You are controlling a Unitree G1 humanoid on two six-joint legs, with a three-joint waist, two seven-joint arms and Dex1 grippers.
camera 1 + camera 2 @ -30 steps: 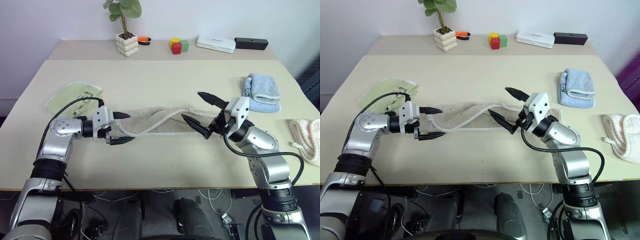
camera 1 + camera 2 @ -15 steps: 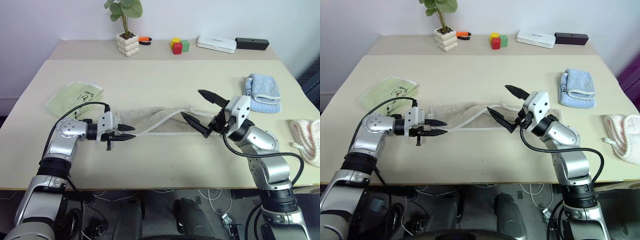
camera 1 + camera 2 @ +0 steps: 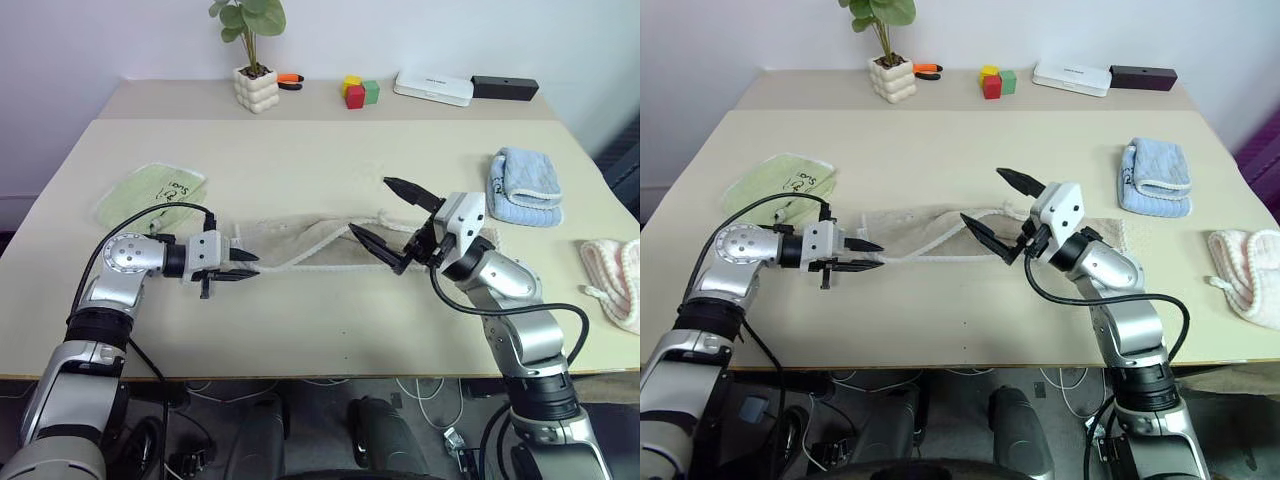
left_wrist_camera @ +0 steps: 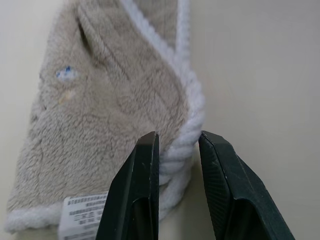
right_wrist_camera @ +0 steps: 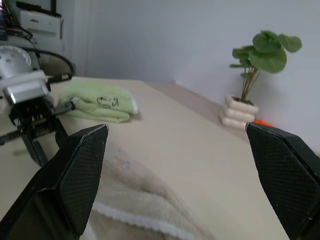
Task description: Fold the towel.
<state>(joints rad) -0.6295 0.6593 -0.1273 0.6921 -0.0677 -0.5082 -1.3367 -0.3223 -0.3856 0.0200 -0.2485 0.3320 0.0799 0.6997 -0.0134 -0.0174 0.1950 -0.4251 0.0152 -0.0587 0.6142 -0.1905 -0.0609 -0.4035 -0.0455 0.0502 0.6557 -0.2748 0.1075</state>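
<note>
Towel (image 3: 320, 245) lies long and bunched across the middle of the table (image 3: 300, 150), folded over lengthwise but askew.
Left gripper (image 4: 176, 150) is closing on the white rope edge at the towel's left end, by a small label too tiny to read. Right gripper (image 3: 388, 222) hangs over the other half, fingers spread wide, holding nothing. The rest of the folding is still to do. Green cloth (image 3: 150, 195) has black writing I cannot read.
</note>
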